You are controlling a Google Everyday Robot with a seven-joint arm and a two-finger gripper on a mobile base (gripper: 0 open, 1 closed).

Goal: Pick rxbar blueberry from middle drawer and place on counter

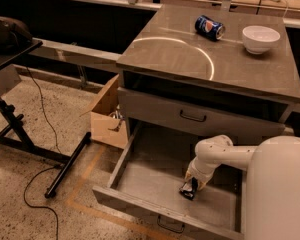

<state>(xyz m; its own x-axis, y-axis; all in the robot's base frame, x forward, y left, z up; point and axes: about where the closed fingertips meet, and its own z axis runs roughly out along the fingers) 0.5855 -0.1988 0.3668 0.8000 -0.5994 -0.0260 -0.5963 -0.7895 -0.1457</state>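
The middle drawer (140,184) is pulled wide open below the counter (180,59), which shows a pale curved arc mark. My white arm reaches down into the drawer from the right. My gripper (191,186) sits low over the drawer floor, right of its middle. A small dark object with pale marks, the rxbar blueberry (188,189), lies at the fingertips on the drawer floor. Whether the bar is held is not visible.
A blue Pepsi can (209,27) lies on its side and a white bowl (260,38) stands at the counter's back right. A closed drawer front (190,115) sits above the open drawer. An open cardboard box (108,115) and a black stand (20,134) are on the floor at left.
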